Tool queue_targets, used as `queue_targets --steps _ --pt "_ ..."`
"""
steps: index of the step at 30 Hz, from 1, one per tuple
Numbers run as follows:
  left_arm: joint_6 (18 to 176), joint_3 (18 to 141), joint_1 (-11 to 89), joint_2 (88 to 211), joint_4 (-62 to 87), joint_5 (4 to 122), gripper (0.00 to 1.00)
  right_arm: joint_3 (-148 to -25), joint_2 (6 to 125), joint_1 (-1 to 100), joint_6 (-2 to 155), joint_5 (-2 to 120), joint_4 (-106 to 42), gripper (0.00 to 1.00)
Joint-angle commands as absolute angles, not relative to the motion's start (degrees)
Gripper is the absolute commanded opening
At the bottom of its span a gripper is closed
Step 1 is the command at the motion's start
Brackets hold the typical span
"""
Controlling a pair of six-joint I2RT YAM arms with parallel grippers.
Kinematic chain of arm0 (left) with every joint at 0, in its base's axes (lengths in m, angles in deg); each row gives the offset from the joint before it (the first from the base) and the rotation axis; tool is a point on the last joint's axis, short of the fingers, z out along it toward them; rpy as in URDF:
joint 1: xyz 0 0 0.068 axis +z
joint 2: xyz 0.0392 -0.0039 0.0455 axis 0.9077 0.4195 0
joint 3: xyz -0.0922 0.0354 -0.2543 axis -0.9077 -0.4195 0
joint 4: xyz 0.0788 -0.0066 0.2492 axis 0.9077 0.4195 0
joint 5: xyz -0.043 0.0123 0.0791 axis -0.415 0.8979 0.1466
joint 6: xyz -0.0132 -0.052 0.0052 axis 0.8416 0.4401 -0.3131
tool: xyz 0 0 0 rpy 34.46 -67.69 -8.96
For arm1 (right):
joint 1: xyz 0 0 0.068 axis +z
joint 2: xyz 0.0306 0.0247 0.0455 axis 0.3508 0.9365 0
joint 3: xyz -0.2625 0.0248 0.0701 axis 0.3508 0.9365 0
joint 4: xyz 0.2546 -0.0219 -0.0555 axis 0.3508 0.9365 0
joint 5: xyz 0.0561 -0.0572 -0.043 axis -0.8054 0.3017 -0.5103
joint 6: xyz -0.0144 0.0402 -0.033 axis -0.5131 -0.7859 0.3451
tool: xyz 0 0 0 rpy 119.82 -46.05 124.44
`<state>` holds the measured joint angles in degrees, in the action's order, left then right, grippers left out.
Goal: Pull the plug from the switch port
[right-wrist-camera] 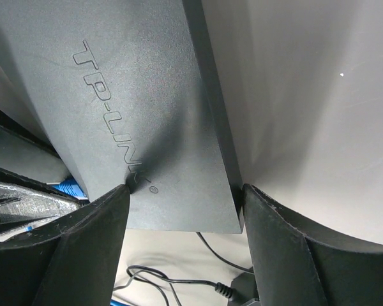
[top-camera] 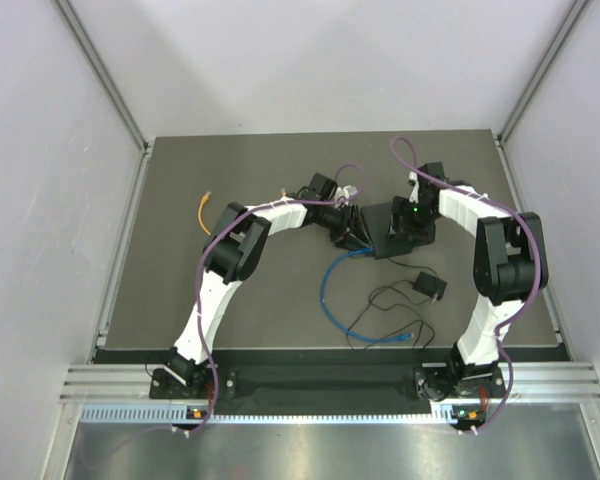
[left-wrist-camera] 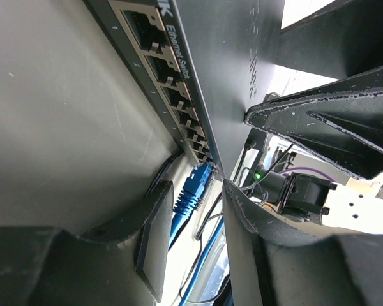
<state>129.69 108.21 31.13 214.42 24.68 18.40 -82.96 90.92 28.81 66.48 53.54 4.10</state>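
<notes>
A: Left gripper (left-wrist-camera: 196, 188): fingers apart, one on either side of the plug. A gap shows on one side. Not clamped.

B: And the right?

A: Right gripper (right-wrist-camera: 186, 189): part open at the switch, one finger over its face and the other beside its edge, logo face toward the wrist camera.

B: Layout, biggest first.

A: Table (top-camera: 180, 300): dark mat, both arms reaching in to its middle. Switch (top-camera: 392, 232): flat black box at mid-table, set askew to the table edges between the two grippers. Its row of ports faces the left gripper.

B: Cables?

A: Blue cable (top-camera: 325, 290) runs from the switch's left side and loops toward the near edge. Its far end lies loose on the mat. Orange cable (top-camera: 204, 212) is well apart, far left. Adapter (top-camera: 430, 287): small black block on a thin black wire, near the right arm, not touching the switch.

B: The plug itself?

A: Plug (left-wrist-camera: 193, 191): blue, seated in the port (left-wrist-camera: 207, 164) at the far end of the row in the left wrist view. The other ports in view are open. The plug lies just beside the finger on its left. Cannot tell whether they touch.
</notes>
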Motion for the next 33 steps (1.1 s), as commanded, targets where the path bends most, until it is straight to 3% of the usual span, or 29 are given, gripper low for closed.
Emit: queue_targets --steps 1,19,28,33 --pt "127.03 108.54 30.22 214.10 25.75 20.84 0.42 -81.64 91.65 29.32 65.28 50.52 2.75 0.69" --pt "126.24 112.58 29.60 216.03 31.46 24.35 0.39 -83.31 92.17 31.52 65.28 51.93 3.63 0.68" --pt "125.89 114.07 29.34 217.35 35.86 26.82 0.27 -83.93 92.79 32.84 65.01 52.54 4.24 0.68" --pt "125.71 115.04 29.34 217.70 35.86 26.64 0.04 -84.45 92.97 33.80 65.54 53.86 4.77 0.68"
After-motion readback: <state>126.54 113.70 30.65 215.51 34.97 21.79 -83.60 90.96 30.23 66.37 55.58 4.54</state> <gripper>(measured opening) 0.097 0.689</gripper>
